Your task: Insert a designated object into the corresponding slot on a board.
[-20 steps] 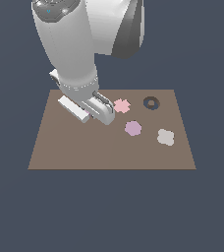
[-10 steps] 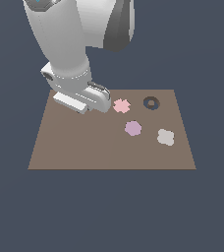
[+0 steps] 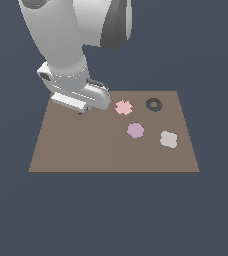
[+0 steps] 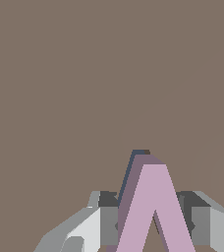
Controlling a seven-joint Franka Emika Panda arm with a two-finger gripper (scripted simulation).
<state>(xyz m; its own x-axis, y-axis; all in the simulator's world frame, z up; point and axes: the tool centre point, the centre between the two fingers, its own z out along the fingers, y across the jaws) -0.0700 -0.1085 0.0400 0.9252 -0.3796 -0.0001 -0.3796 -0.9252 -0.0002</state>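
Clamped in the pincer (image 4: 153, 224): the pale pink-lilac V-shaped piece (image 4: 153, 206), grey fingers (image 4: 87, 229) pressed against its two arms, apex pointing away over the brown board (image 4: 84, 74). The dark blue edge of a slot discernible just behind the apex in the wrist view.

In the exterior view, nearest on the board (image 3: 111, 155): a whitish lobed piece (image 3: 169, 139) at about 4 o'clock from board centre. Just beyond, a lilac rounded polygon (image 3: 135, 130) near centre. Farther, a pink cog-shaped piece (image 3: 124, 107) at 12 o'clock, with a dark ring-shaped recess (image 3: 154, 104) at 1 o'clock. At 10 o'clock, the arm's wrist low over the board's far corner, pincer (image 3: 81, 111) mostly hidden beneath it.
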